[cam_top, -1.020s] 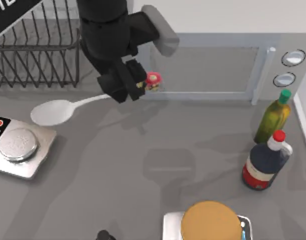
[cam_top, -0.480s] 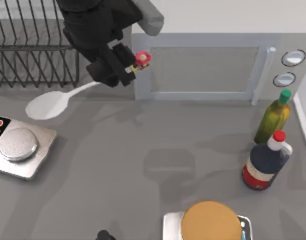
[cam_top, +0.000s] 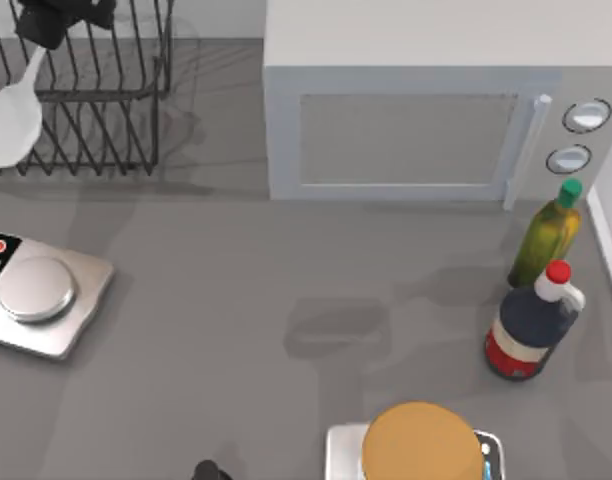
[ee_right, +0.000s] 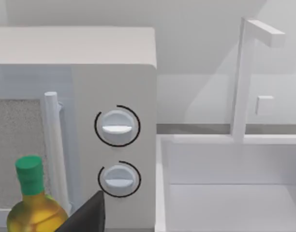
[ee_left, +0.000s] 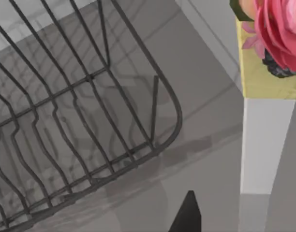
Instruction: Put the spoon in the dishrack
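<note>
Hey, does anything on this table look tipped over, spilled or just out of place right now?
Nothing is spilled or tipped. The only oddity: the spoon hangs bowl-down over the dishrack, held by the left gripper, not resting in it.

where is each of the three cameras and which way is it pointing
Top view: above the table, looking down on dishrack, microwave, scale; left end effector holds the spoon over the rack.
Left wrist view: on the left arm, facing the rack's corner; a dark fingertip shows.
Right wrist view: on the parked right arm, facing microwave dials, green-capped bottle.
Shared: dishrack, microwave.
</note>
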Tool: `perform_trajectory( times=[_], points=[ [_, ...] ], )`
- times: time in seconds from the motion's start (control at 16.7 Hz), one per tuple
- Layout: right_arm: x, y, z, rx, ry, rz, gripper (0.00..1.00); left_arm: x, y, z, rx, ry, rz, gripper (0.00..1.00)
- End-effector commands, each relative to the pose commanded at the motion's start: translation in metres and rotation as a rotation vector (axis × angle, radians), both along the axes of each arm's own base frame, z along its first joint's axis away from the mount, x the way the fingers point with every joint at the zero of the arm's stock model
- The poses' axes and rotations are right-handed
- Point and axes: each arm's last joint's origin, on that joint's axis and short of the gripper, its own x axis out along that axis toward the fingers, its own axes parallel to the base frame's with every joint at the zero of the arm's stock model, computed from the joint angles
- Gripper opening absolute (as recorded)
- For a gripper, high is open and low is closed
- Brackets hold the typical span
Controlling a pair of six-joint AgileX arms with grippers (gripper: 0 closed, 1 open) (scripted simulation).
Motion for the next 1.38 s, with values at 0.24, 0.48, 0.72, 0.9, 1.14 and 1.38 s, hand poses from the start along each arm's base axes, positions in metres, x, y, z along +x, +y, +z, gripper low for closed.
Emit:
perform_trajectory(
  times=[0.24,0.48,0.72,0.9,1.14,1.38],
  points=[
    [0.0,0.0,0.0,0.0,0.0,0.0,1.0,-0.043,0.055,0.023,-0.175,-0.34,0.219,0.0],
    [0.0,0.0,0.0,0.0,0.0,0.0,1.0,-0.094,0.087,0.035,-0.288,-0.641,0.356,0.0],
    [0.0,0.0,0.0,0.0,0.0,0.0,1.0,-0.119,0.097,0.035,-0.327,-0.763,0.409,0.0],
    [0.0,0.0,0.0,0.0,0.0,0.0,1.0,-0.119,0.097,0.035,-0.328,-0.765,0.41,0.0],
    [0.0,0.0,0.0,0.0,0.0,0.0,1.0,-0.108,0.098,0.033,-0.327,-0.765,0.406,0.0],
    [0.0,0.0,0.0,0.0,0.0,0.0,1.0,-0.052,0.104,0.012,-0.328,-0.763,0.413,0.0]
  ],
)
